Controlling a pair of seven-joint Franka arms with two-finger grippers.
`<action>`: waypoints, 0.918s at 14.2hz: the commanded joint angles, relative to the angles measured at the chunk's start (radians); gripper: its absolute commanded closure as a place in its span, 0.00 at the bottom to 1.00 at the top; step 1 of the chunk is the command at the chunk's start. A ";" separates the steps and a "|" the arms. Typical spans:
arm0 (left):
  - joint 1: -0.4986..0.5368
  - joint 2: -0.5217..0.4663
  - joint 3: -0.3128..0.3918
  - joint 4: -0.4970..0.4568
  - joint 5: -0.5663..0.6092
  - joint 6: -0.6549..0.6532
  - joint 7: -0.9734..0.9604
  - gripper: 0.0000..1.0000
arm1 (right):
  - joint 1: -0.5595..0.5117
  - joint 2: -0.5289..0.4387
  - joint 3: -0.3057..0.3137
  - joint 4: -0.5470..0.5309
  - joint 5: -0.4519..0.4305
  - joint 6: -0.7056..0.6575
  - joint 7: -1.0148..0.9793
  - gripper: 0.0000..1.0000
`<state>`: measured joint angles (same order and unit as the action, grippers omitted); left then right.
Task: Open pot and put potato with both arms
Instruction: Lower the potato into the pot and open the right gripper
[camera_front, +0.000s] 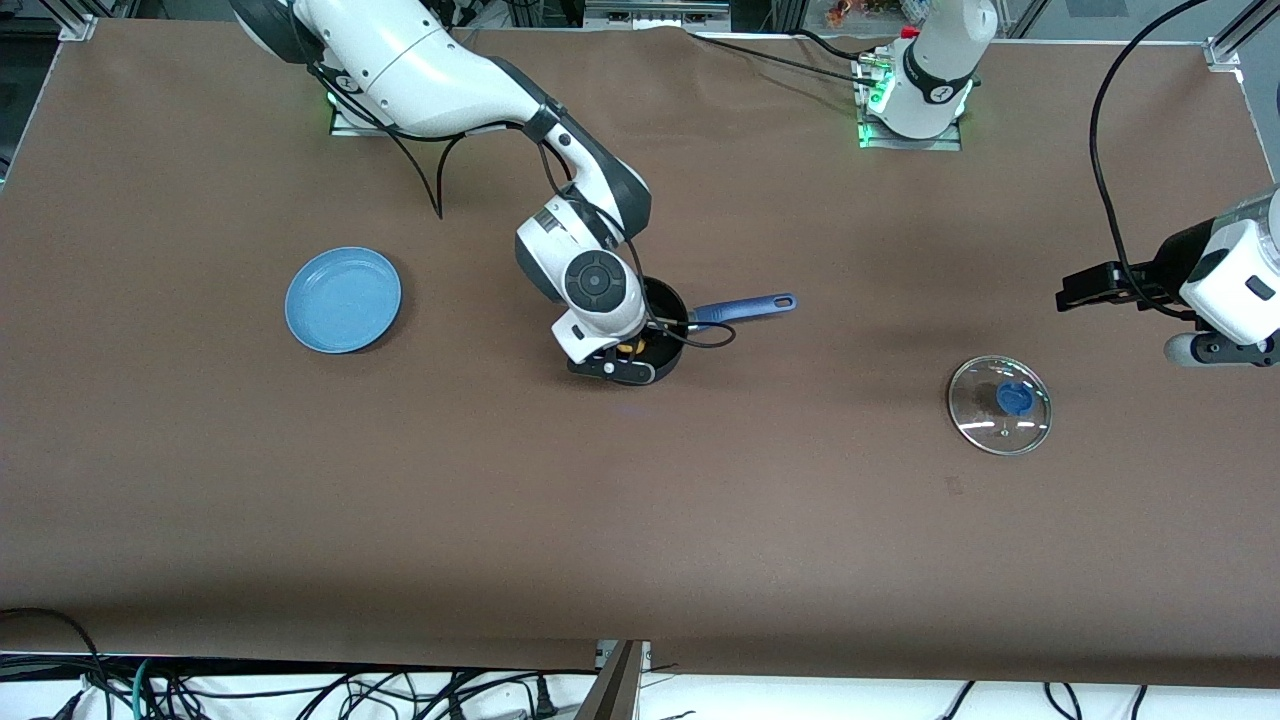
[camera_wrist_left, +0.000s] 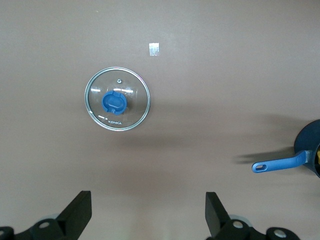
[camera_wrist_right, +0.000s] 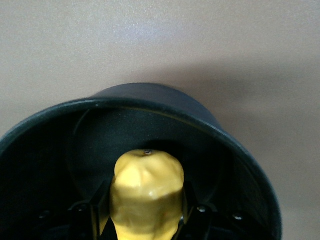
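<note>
We see the potato (camera_wrist_right: 146, 192) clamped in the right end effector (camera_wrist_right: 145, 220), down inside the pot (camera_front: 668, 330) at mid-bench, its blue handle toward three o'clock. The glass lid (camera_front: 999, 405) lies toward the left arm's end; the left end effector (camera_wrist_left: 147, 217) waits above the bench beside it, spread wide.

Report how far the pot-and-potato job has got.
Done: the glass lid lies on the table toward the left arm's end, so the pot is open. In hand: the right gripper, shut on the potato, is over the pot's mouth. Left: release the potato into the pot. The left gripper waits open above the table beside the lid.
</note>
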<state>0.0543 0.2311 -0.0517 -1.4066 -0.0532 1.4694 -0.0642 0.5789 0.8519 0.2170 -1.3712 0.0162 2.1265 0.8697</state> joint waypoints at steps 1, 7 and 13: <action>0.013 0.001 -0.010 0.008 0.023 -0.014 -0.002 0.00 | 0.012 0.013 -0.007 0.024 -0.018 -0.003 0.018 0.69; 0.013 0.001 -0.010 0.008 0.021 -0.014 -0.002 0.00 | 0.012 0.010 -0.007 0.011 -0.016 -0.010 0.020 0.05; 0.018 0.004 -0.011 0.009 0.019 -0.014 0.000 0.00 | 0.006 -0.068 -0.008 0.020 -0.015 -0.029 0.012 0.00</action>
<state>0.0615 0.2330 -0.0516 -1.4074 -0.0532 1.4694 -0.0642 0.5800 0.8402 0.2164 -1.3509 0.0159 2.1263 0.8697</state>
